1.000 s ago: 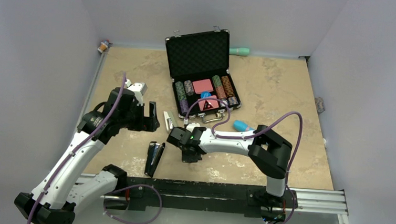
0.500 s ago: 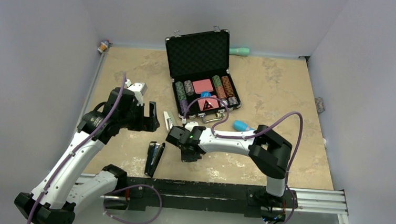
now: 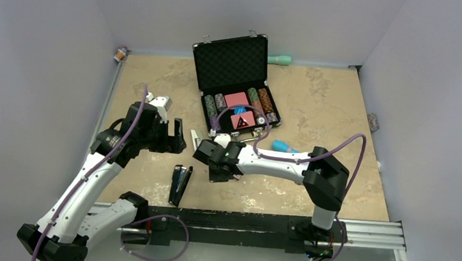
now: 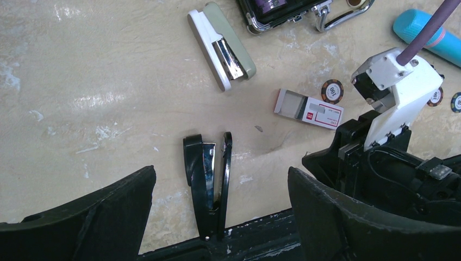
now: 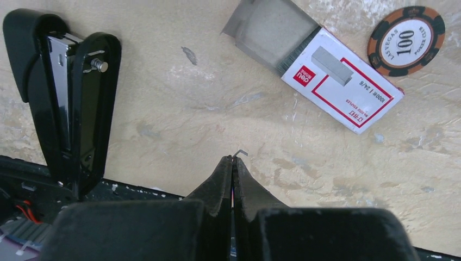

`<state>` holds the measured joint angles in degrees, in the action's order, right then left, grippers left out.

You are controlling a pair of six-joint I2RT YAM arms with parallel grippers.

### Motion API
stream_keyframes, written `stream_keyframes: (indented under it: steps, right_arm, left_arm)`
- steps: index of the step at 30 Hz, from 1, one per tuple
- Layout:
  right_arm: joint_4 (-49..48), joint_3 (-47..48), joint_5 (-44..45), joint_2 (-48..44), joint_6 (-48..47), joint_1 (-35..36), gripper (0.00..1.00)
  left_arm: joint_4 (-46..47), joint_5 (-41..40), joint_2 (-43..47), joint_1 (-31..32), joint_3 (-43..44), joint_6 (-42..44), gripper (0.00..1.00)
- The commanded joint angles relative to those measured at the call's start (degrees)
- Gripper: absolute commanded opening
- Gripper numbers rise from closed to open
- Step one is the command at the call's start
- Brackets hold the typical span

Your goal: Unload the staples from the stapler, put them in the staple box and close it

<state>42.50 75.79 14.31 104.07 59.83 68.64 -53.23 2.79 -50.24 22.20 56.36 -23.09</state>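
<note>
Black stapler (image 5: 87, 109) — open — near staple box (image 5: 348, 92)

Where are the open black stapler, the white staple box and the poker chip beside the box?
black stapler (image 5: 95, 109), right wrist view, on its right-hand arm.
staple box (image 5: 348, 89), right wrist view, on the white sleeve.
poker chip (image 5: 406, 41), right wrist view, on its centre.

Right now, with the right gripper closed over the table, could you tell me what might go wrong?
First, a tiny bent wire sits at the tips of the shut right gripper; whether it is pinched is unclear, so it may drop. Second, the black stapler lies open near the front edge of the table, where a bump could shift or close it.
</note>
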Motion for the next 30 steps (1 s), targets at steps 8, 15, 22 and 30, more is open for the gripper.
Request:
stream_keyframes:
  steps: [8,15,22,30]
  right_arm:
    - [-5.0,2.01,0.73,-2.39,-7.38,-8.85,0.0]
    - [-6.18,2.1,0.41,-0.81,-8.5,-9.93,0.0]
    - [-7.94,0.58,-0.8,-0.94,-8.34,-9.93,0.0]
    - [-9.97,-0.73,-2.29,-1.61,-8.67,-9.93,0.0]
  left_arm:
    - [1.56,0.05,0.36,-0.22,0.03,0.85,0.94]
    - [1.47,-0.39,0.41,-0.22,0.11,0.86,0.94]
    - [1.46,-0.5,0.27,-0.29,0.01,0.86,0.94]
    - [1.45,-0.5,0.37,-0.23,0.05,0.78,0.94]
